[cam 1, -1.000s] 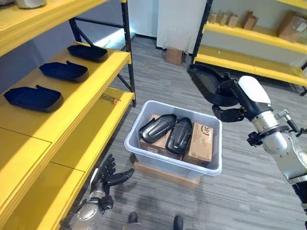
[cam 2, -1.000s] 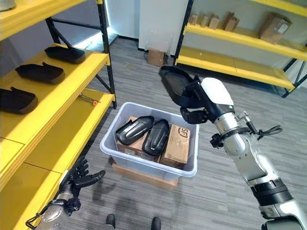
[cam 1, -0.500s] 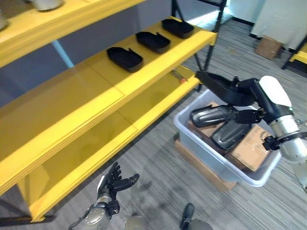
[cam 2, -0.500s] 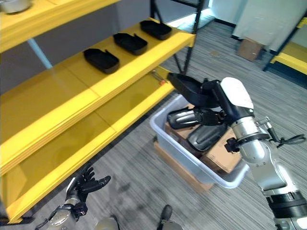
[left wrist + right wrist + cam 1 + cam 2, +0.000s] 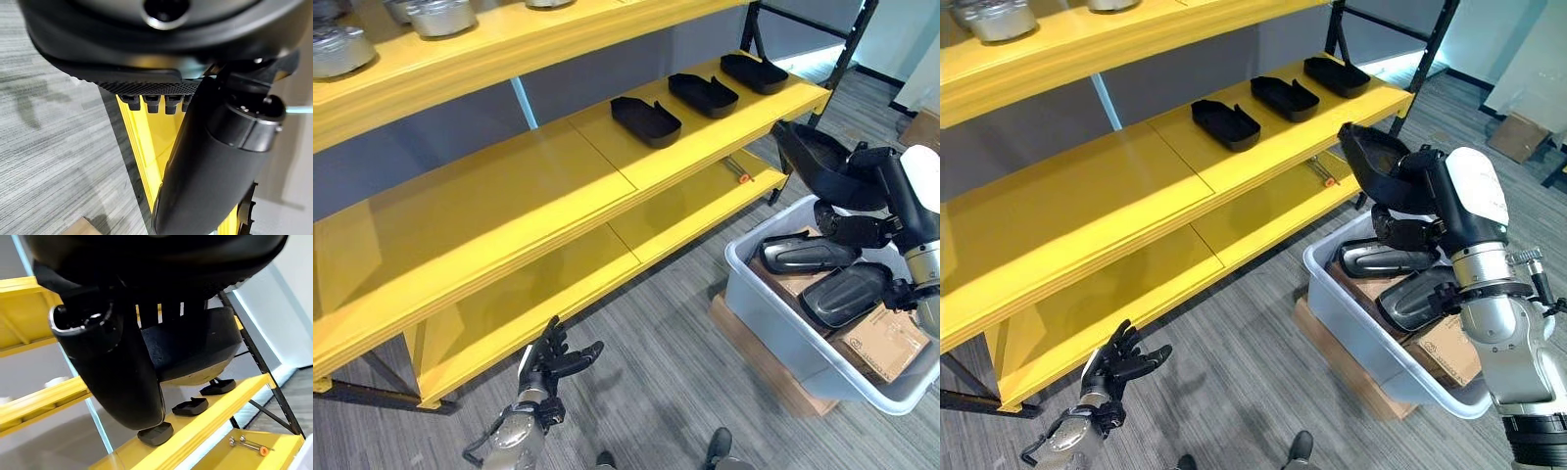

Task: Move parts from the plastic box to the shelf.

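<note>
1. A black tray-shaped part (image 5: 1376, 162) is held up in the air by the right hand (image 5: 1420, 191), whose fingers and thumb are curled round its edge (the right wrist view shows the thumb against its underside). It hangs above the plastic box, level with the middle board of the shelf and just off the shelf's near corner.
2. The plastic box (image 5: 1356, 328) is pale grey and stands on the floor beside the shelf, on a flat brown board (image 5: 1342, 367).
3. Inside the box lie two more black parts (image 5: 1386, 260) (image 5: 1420, 297), side by side, on top of cardboard cartons (image 5: 1449, 352).
4. The shelf (image 5: 1116, 211) is yellow with dark uprights. On its middle board, towards the end nearest the box, three black parts (image 5: 1225, 122) (image 5: 1285, 97) (image 5: 1336, 74) sit in a row, apart from one another.
5. On the shelf's lower board, near the box, lies a small tool with an orange tip (image 5: 1322, 174).
6. On the shelf's top board stand metal pots (image 5: 440, 15).
7. The left hand (image 5: 551, 357) hangs low beside the shelf's bottom board, well apart from the box, its fingers spread and holding nothing.
</note>
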